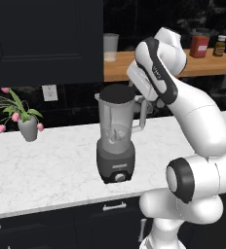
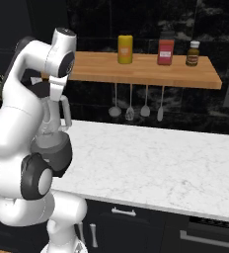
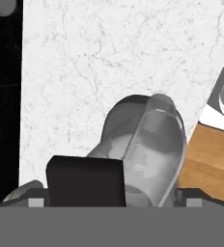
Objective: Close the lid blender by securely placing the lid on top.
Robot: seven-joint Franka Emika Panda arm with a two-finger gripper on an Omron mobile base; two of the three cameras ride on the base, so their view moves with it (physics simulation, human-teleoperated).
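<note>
On the white marble counter (image 1: 47,165), the blender (image 1: 116,141) stands upright, its dark motor base with round knob facing the front edge. Its translucent jar carries the black lid (image 1: 118,93) seated flat across the mouth, level with the rim. The jar handle points toward the arm. The gripper (image 3: 115,202) sits just above and beside the lid; in the hand view its two finger tips stand wide apart at either side, grasping nothing, with the handle (image 3: 157,144) directly below. Left of the blender, well apart, stands a vase of pink tulips (image 1: 22,119). Behind, a wooden shelf (image 2: 146,69) holds a tumbler (image 1: 110,47) and jars.
</note>
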